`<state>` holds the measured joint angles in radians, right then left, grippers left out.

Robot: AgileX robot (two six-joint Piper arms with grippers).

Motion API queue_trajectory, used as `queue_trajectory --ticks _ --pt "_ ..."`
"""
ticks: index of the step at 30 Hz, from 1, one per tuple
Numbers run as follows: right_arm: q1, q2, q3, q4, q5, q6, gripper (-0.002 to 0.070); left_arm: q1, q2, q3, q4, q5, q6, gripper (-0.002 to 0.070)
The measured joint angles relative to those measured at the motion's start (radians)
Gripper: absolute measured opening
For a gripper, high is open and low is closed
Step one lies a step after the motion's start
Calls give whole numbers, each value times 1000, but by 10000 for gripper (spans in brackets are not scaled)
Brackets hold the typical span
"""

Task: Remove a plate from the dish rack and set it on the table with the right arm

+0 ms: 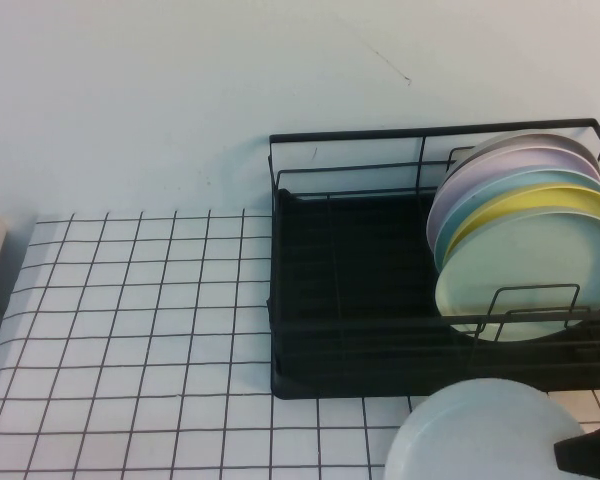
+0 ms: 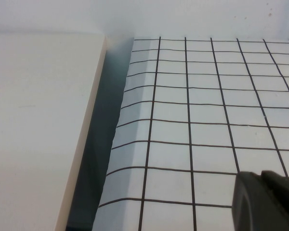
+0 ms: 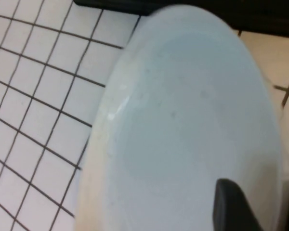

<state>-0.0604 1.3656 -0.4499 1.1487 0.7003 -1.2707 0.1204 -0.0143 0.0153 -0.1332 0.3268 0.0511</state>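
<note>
The white plate (image 1: 480,435) is out of the black wire dish rack (image 1: 340,260) and sits over the gridded table (image 1: 130,330) just in front of the rack's right half. My right gripper (image 1: 592,455) is at the bottom right corner, shut on the plate's rim. In the right wrist view the plate (image 3: 183,120) fills the frame, with one dark finger (image 3: 231,207) on its face and the other at its outer edge; the gripper (image 3: 262,192) pinches the rim. My left gripper (image 2: 262,180) hangs shut and empty over the table's left edge (image 2: 130,120).
Several plates stand upright in the rack's right end: pale grey (image 1: 540,143), lilac (image 1: 500,165), light blue (image 1: 520,185), yellow (image 1: 540,205) and mint green (image 1: 525,270). A cream block (image 2: 38,134) lies beside the table's left edge. A white wall (image 1: 180,90) is behind.
</note>
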Motion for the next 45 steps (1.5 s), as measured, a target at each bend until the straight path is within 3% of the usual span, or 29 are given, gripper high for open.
queue_trajectory --ticks 5,11,15,19,22,32,41,45 --pt "0 87 -5 26 -13 -56 381 0 0 0 0 0 0 -3" --pt "0 87 -86 -72 24 41 417 0 0 0 0 0 0 -3" --pt "0 17 -158 -187 77 176 341 0 0 0 0 0 0 -3" --pt "0 -139 -177 -186 100 187 118 0 0 0 0 0 0 -3" --pt "0 -300 -177 -121 98 130 31 0 0 0 0 0 0 -3" --pt "0 -749 -177 -6 73 -14 -2 0 0 0 0 0 0 -3" --pt "0 -880 -175 -59 158 17 -2 0 0 0 0 0 0 -3" --pt "0 -907 -117 -99 25 10 -2 0 0 0 0 0 0 -3"
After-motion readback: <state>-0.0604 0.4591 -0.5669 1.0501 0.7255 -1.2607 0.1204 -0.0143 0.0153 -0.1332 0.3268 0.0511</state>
